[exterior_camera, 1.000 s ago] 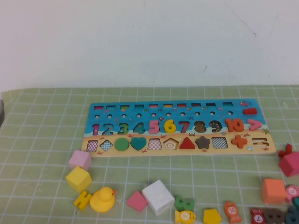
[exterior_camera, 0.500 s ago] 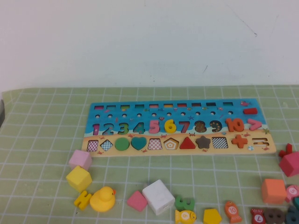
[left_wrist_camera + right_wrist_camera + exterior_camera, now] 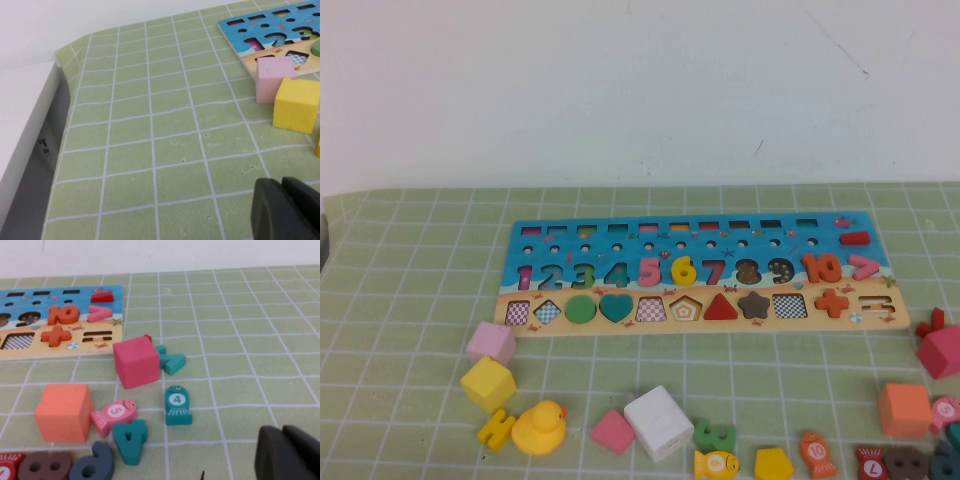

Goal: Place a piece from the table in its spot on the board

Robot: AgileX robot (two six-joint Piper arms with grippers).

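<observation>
The board (image 3: 520, 238) lies across the middle of the green grid table (image 3: 410, 260). A yellow numeral 6, the piece (image 3: 684, 270), sits in its place between the pink 5 (image 3: 650, 271) and the red 7 (image 3: 715, 271). Neither gripper shows in the high view. In the left wrist view my left gripper (image 3: 282, 182) hangs shut and empty over bare mat, near the board's left end (image 3: 240, 31). In the right wrist view my right gripper (image 3: 283, 431) is also shut and empty, above the mat off the board's right end (image 3: 30, 347).
Loose blocks lie in front of the board: pink cube (image 3: 491, 342), yellow cube (image 3: 488, 383), yellow duck (image 3: 540, 428), white cube (image 3: 660, 421), yellow pentagon (image 3: 773, 464). By the right gripper are a red cube (image 3: 136, 361), an orange cube (image 3: 64, 411) and a teal fish (image 3: 177, 405).
</observation>
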